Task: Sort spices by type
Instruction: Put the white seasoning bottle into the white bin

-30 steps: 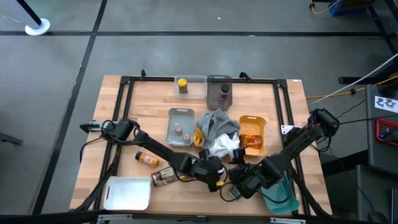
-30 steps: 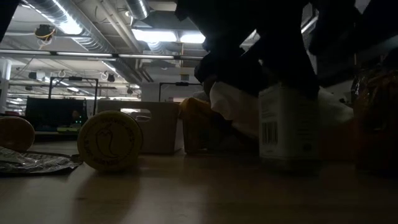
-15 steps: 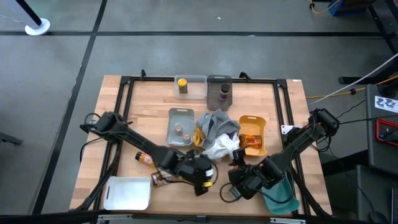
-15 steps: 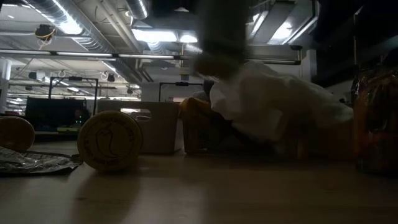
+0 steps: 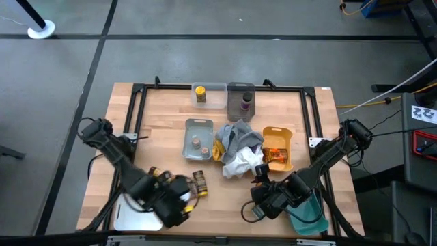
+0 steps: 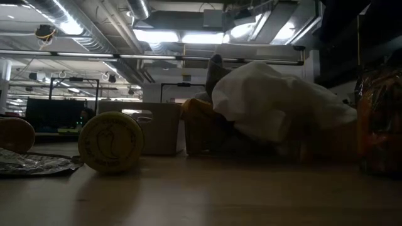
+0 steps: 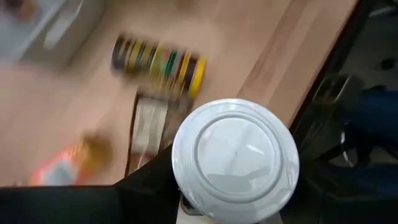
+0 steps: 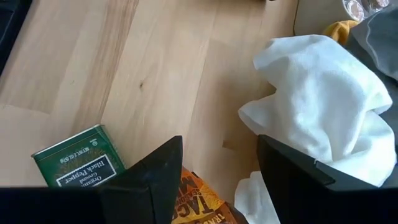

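Near the table's front-left corner the left gripper (image 7: 233,208) pinches what seems, through blur, a white-lidded spice jar (image 7: 235,158) in its jaws—rigid, light and smooth, best gripped around the body below the lid—while the right gripper (image 8: 217,174) waits, jaws spread.

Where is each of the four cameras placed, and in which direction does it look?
High view: above, facing straight down on the table; shows both arms.
Low view: at tabletop height, facing level across to the white cloth; no arm shows.
Left wrist view: on the left arm, facing down past a white-lidded jar in the left end effector.
Right wrist view: on the right arm, between open fingers of the right end effector, facing a green black pepper tin.
Shared: high, low and right wrist views show the white cloth.
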Controlling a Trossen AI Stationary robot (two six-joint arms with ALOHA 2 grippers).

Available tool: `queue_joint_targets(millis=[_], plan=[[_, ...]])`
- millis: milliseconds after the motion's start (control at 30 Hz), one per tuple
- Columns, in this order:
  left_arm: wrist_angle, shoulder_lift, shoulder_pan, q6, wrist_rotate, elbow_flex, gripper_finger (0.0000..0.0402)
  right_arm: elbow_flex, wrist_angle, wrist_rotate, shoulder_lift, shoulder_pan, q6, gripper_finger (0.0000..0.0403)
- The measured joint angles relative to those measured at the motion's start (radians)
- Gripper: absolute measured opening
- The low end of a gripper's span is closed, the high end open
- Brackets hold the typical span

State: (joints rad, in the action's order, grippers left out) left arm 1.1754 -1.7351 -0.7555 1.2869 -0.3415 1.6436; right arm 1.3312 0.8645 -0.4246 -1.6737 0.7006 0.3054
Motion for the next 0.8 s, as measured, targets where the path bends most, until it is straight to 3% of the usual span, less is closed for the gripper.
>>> queue_joint_targets(millis=[500, 700, 800], plan=[[0.317, -0.051, -0.302, 0.742, -0.061, 0.0, 0.0183, 0.0, -0.003, 0.0, 0.0, 0.0, 0.003, 0.0207], [0.347, -0.146, -0.351, 0.935, -0.087, 0.0, 0.0183, -0.001, -0.003, 0.0, 0.0, 0.0, 0.003, 0.0207], [0.355, -0.191, -0.359, 0.963, -0.089, 0.0, 0.0183, -0.001, -0.003, 0.0, 0.0, -0.001, 0.004, 0.0207]])
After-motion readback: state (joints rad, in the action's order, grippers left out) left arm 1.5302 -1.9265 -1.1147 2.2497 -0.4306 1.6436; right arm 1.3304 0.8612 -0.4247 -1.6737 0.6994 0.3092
